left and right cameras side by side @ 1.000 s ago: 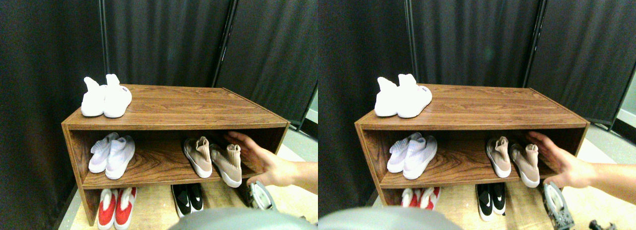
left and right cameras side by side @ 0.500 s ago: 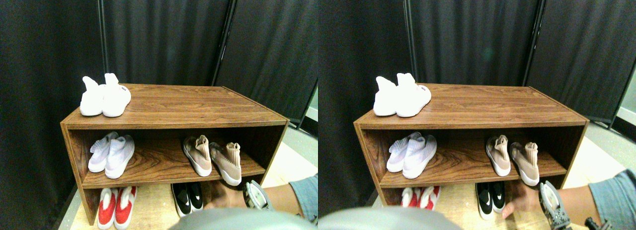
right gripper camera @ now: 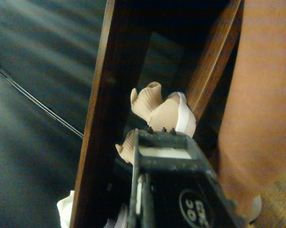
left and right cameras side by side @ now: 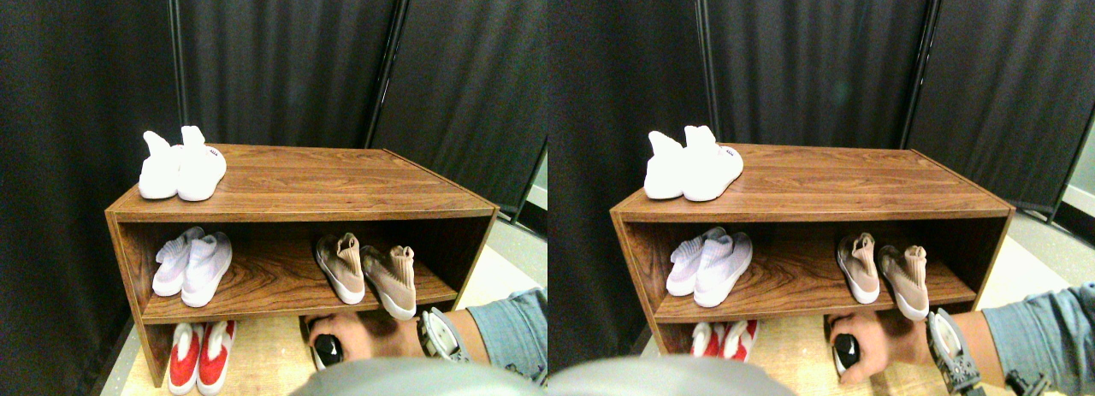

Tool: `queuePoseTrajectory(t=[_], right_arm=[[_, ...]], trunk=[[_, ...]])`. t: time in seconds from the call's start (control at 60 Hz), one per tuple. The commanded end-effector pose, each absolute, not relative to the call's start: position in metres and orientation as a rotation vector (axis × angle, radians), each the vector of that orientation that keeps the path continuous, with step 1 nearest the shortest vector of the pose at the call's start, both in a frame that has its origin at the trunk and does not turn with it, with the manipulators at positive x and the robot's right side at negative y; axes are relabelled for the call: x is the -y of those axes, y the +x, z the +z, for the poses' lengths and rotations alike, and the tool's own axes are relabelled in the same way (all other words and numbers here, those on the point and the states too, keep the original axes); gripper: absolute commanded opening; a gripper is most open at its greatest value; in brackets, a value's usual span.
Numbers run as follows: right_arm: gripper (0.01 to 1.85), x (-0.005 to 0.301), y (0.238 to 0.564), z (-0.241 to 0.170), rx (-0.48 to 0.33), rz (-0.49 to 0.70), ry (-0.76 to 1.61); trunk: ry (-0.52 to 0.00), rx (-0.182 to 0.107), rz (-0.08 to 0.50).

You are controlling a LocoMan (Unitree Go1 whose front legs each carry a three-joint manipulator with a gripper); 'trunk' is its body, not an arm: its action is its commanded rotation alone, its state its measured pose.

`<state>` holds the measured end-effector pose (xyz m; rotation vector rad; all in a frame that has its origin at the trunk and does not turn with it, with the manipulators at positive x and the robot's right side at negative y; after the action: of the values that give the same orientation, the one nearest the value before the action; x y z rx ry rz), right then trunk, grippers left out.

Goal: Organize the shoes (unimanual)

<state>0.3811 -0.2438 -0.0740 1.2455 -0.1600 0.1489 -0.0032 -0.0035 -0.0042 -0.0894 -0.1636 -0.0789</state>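
Tan shoes (left and right cameras side by side: 368,272) are seen on the middle shelf (left and right cameras side by side: 274,285), right half, side by side with a small gap, toes pointed out toward the front edge, the right one angled and its toe at the shelf lip. In the wrist view the same tan pair (right gripper camera: 157,114) is seen past the shelf board, ribbed collars and a white sole edge visible. Black shoes (left and right cameras side by side: 327,349) are on the floor (left and right cameras side by side: 265,353) under the shelf, mostly covered by a person's hand (left and right cameras side by side: 364,336) resting on them; one white mark is visible on a toe. The arm with a blue-grey sleeve (left and right cameras side by side: 513,328) reaches in from the right. Right gripper (left and right cameras side by side: 445,336) is seen low right, just beside the person's wrist and below the toe of the right tan shoe; jaw state cannot be told from either view, and nothing is seen held. Rest of the rack (left and right cameras side by side: 299,208): white pair (left and right cameras side by side: 181,167) on the top board at the left end, pale lilac pair (left and right cameras side by side: 192,266) on the middle shelf left, red-and-white pair (left and right cameras side by side: 198,355) on the floor below them. Dark curtain panels (left and right cameras side by side: 282,62) are seen behind the rack. In the wrist view the arm fills one side, close to the jaw frame.
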Motion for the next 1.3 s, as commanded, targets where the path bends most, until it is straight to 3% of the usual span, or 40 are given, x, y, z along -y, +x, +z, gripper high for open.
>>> queuePoseTrajectory(t=[0.017, 1.267, 1.283, 1.3], right_arm=[[0.06, 0.2429, 0.3815, -0.0671, 0.191, 0.177, 1.237], [0.06, 0.2424, 0.3828, -0.0623, 0.162, 0.178, 1.293], [0.14, 0.2428, 0.3819, -0.0615, 0.151, 0.170, 1.296], [0.33, 0.2431, 0.3813, -0.0609, 0.138, 0.165, 1.296]], trunk=[[-0.103, 0.144, -0.073], [-0.092, 0.141, -0.086], [-0.093, 0.141, -0.086], [-0.093, 0.141, -0.086]])
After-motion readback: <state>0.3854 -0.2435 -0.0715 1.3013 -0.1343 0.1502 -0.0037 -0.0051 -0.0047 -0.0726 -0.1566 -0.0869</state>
